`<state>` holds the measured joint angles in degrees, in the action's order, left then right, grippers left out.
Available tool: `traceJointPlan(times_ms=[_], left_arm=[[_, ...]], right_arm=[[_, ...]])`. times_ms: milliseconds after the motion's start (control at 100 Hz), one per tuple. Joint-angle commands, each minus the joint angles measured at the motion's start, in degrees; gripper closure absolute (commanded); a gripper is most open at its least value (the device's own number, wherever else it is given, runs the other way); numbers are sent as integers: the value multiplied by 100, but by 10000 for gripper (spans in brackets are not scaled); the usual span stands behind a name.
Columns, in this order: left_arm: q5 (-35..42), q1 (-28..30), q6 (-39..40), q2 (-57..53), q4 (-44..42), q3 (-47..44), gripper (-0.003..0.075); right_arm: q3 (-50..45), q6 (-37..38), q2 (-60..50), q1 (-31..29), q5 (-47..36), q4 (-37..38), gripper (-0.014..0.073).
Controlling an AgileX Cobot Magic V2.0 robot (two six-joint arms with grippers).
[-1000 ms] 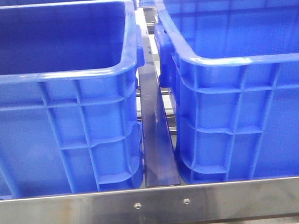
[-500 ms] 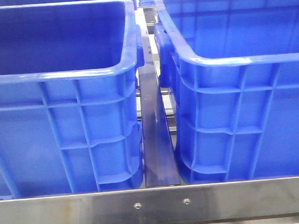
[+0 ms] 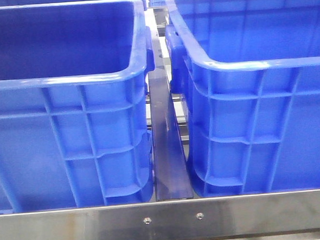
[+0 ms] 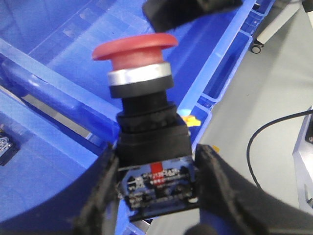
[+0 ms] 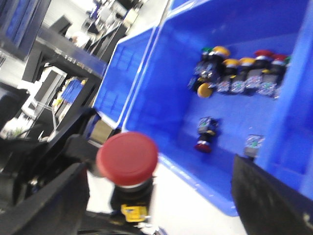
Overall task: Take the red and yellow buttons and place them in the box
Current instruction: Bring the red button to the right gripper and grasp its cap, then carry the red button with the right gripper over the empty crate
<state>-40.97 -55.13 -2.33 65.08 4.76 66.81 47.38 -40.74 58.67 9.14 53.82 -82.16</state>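
**One red push-button held aloft above the crates: risks and clearances**

The left pincer (image 4: 155, 161) is clenched on the blue-labelled contact block of a red mushroom-capped push-button (image 4: 134, 46), its dark padded fingers (image 4: 105, 181) pressing the sides at the base. The right pincer (image 5: 156, 196) is open and empty, its widely spaced fingers near the same red push-button. Below lies the deep blue ribbed plastic crate (image 5: 146, 105), with loose red and yellow-capped buttons (image 5: 239, 71) resting on its floor.

Risk: the left grip sits low on a tall part, so the button could pivot or slip if jolted. A release near the thick rolled rim (image 4: 44, 61) could bounce the part outward onto the grey floor (image 4: 274, 83) (visible just beyond the crate wall).

Room: the front view shows two crates (image 3: 68, 131) with open, unobstructed mouths and a narrow gap between them; neither arm appears there.
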Motion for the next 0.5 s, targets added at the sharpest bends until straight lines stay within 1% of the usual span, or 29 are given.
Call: traceJointPlan(times_ms=[0,140,330,400,490], left_arm=[[408,-40,-4,-106,36,159,739],[408,-40,-4,-106,36,159,739],[408,-40,-4,-106,36,159,739],[408,-40,-4,-106,36,159,739],[408,-40,-4,-106,36,159,739]], right_arm=[[284,-130,-3,271,-133,-462,-20],[525,-155,193,665,-366,-456,-20],[724,-169,608,1003,-393,-461,-6],[778,-169,735,1084,-361,-461,46],[848,-169,831,1127,-299,-461,173]])
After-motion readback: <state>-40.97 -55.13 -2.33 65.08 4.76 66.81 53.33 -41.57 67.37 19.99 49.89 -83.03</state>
